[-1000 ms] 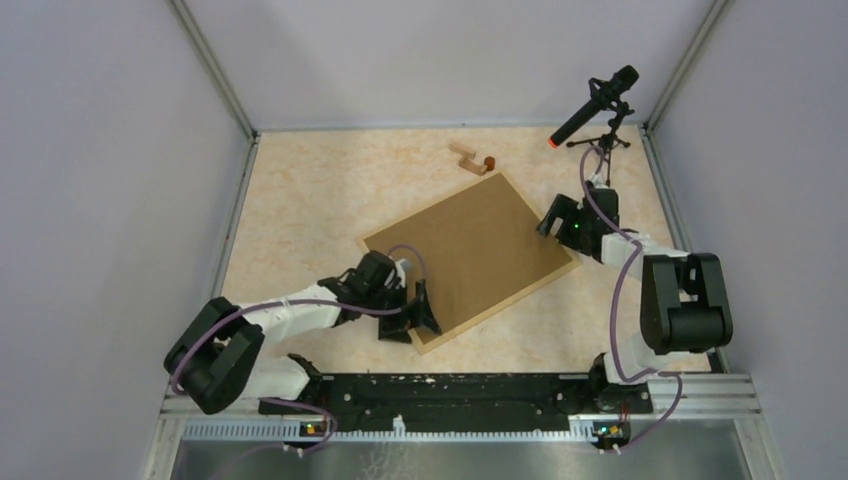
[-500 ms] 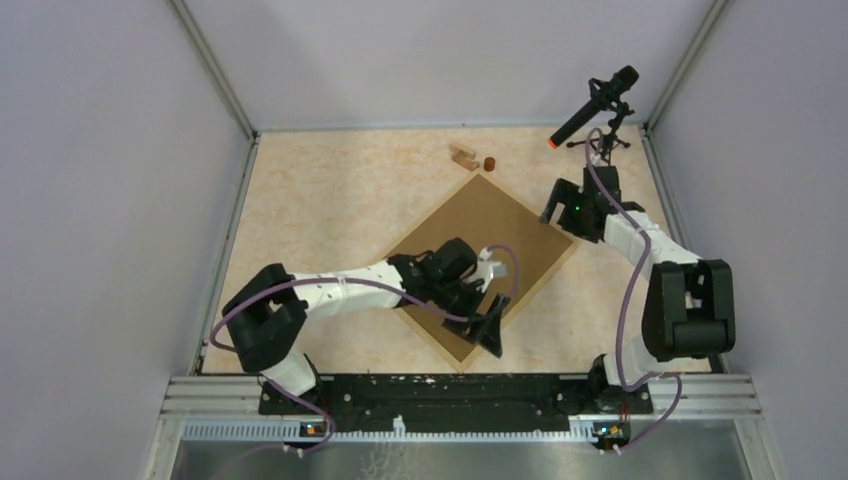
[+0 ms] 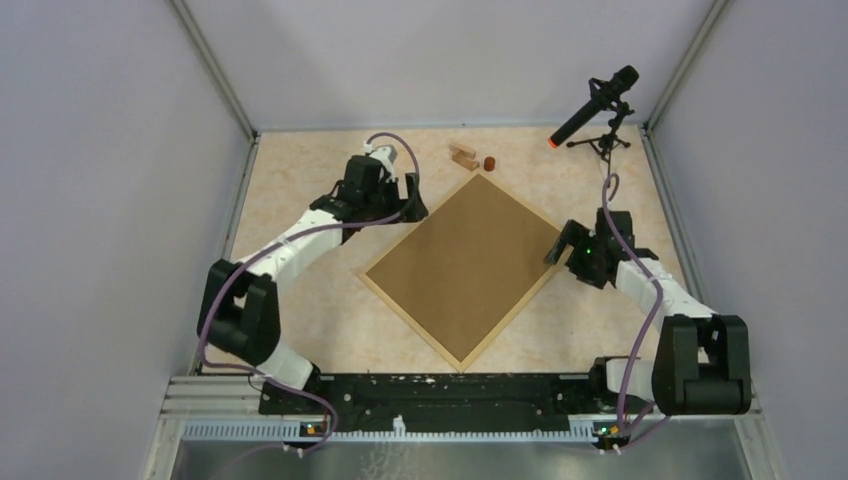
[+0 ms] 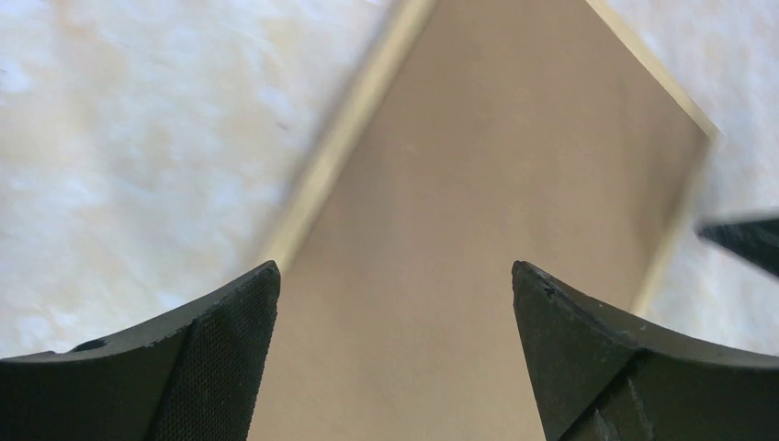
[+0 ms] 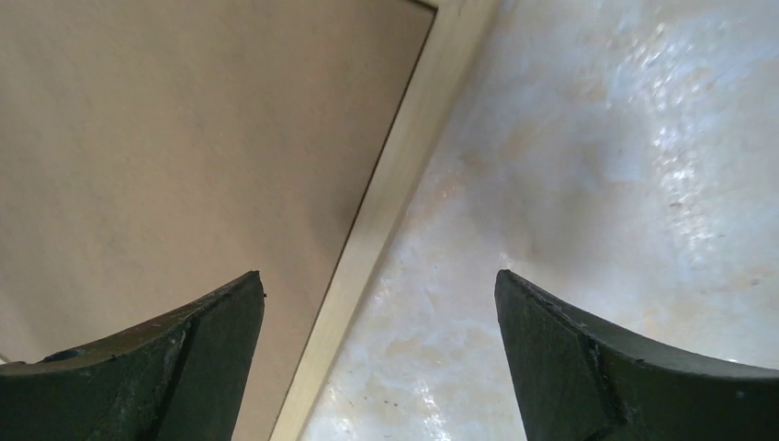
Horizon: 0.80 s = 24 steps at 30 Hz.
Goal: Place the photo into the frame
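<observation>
Tabletop (image 3: 290,165) cream, marbled; grey walls (image 3: 440,60); frame (image 3: 465,260) back-up.

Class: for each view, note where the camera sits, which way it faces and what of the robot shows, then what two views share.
Top external: above and behind the bases, looking down on the table; both arms, left tool and right tool show.
Left wrist: on the left wrist, looking along the frame's brown back; its own fingers show.
Right wrist: on the right wrist, looking down at the frame's rail and table; its fingers show.
Shared: both wrist views show the frame.
</observation>
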### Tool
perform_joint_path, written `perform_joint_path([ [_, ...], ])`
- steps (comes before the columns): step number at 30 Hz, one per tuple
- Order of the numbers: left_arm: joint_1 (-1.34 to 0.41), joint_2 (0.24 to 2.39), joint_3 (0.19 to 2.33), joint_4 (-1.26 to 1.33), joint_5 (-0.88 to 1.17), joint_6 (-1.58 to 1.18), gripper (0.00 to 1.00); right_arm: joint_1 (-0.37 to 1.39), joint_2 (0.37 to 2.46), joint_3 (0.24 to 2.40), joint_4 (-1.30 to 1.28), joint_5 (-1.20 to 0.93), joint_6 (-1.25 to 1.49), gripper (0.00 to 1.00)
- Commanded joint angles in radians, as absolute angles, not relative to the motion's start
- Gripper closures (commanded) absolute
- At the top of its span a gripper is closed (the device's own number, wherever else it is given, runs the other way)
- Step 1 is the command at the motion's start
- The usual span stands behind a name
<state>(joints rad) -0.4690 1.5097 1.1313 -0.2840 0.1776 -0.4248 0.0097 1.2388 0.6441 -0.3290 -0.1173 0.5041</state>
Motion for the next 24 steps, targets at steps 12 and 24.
perform_joint_path([
  [12, -0.295, 1.989, 1.215, -0.095, 0.577, -0.496, 0.01, -0.032, 1.354, 0.624, -0.140, -0.334, 0.499, 0.07],
  [24, -0.481, 1.657, 0.741, 0.079, 0.691, -0.688, 0.01, -0.031, 1.384, 0.632, -0.102, -0.415, 0.525, 0.07],
])
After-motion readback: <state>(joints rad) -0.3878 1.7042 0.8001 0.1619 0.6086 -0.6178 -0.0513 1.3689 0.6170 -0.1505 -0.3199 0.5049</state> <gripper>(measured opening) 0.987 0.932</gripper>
